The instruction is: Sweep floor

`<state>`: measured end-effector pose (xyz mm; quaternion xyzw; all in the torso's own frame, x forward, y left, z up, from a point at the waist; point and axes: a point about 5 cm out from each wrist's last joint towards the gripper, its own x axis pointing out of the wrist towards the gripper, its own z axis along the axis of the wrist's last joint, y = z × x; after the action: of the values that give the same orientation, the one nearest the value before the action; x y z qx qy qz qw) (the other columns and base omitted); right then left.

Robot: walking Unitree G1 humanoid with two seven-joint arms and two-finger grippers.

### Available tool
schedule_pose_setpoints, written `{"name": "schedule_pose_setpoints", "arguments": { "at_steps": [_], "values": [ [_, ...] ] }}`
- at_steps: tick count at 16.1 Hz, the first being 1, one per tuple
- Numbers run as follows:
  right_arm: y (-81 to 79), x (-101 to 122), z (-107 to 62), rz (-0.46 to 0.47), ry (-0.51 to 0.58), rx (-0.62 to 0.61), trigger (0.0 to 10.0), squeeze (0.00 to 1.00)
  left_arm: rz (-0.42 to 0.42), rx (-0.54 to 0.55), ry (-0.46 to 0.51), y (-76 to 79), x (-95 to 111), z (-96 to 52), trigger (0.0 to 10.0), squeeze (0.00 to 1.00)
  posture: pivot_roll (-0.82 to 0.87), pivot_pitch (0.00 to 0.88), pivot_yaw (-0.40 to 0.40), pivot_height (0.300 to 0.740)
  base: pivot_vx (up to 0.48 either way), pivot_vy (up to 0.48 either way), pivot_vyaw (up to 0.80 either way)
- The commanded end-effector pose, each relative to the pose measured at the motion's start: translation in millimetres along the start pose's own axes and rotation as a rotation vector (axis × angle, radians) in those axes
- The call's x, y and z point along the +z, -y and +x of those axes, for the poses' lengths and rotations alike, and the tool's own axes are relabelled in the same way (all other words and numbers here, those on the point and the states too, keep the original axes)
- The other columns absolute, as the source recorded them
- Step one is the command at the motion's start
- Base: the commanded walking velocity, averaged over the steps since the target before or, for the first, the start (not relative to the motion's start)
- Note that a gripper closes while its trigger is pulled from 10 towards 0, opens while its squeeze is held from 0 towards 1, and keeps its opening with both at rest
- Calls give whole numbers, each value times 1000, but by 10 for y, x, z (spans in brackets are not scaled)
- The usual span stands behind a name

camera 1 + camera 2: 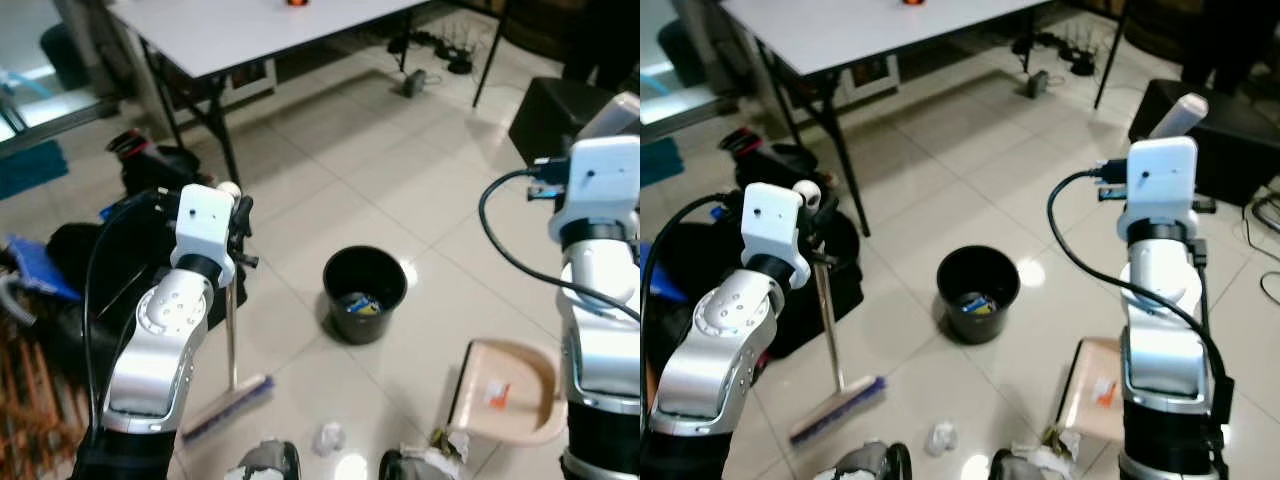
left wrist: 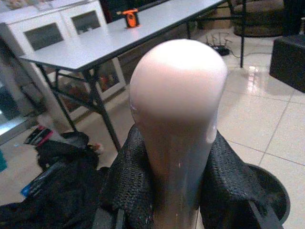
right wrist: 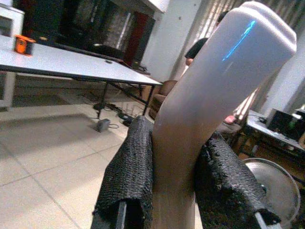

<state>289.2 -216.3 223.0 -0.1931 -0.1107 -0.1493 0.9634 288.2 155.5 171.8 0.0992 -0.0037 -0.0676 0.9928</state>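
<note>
Glossy pale tiles run under you, with crumpled paper scraps [image 1: 328,437] nearest your feet. Your left gripper [image 2: 174,176] is clamped on the broom [image 1: 231,330] handle's rounded top, the bristle head resting below it, just beside the scraps. Your right gripper [image 3: 174,171] is closed around the dustpan [image 1: 505,390] handle; the beige plastic pan is held up off the floor beneath it. Beyond both stands a round black bin [image 1: 365,293] with litter inside, and further off a white table [image 1: 240,35]. You appear mid-sweep: next, draw the bristles across the scraps toward the pan's open lip.
</note>
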Motion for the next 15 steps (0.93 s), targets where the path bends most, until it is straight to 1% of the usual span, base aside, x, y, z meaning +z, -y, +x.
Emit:
{"name": "schedule_pose_setpoints", "arguments": {
  "at_steps": [1,9,12,14,15],
  "values": [
    [18,56,-31,-2,19,2,10000,0,12,6,19,-12,32,-1,10000,0,-1,48,41,740,-255,0,0],
    [6,-7,-88,18,-29,6,10000,0,14,10,26,-28,35,9,10000,0,-4,50,43,740,0,0,0],
    [-40,-58,-136,61,-68,16,10000,0,25,6,23,-27,40,20,10000,0,-1,51,43,740,0,0,0],
    [-90,-101,-197,86,-96,34,10000,0,22,11,23,-38,35,13,10000,0,1,51,43,740,0,0,0],
    [-136,-126,-237,117,-113,59,10000,0,19,15,22,-48,33,8,10000,0,1,51,43,740,0,0,0]
  ]
}}
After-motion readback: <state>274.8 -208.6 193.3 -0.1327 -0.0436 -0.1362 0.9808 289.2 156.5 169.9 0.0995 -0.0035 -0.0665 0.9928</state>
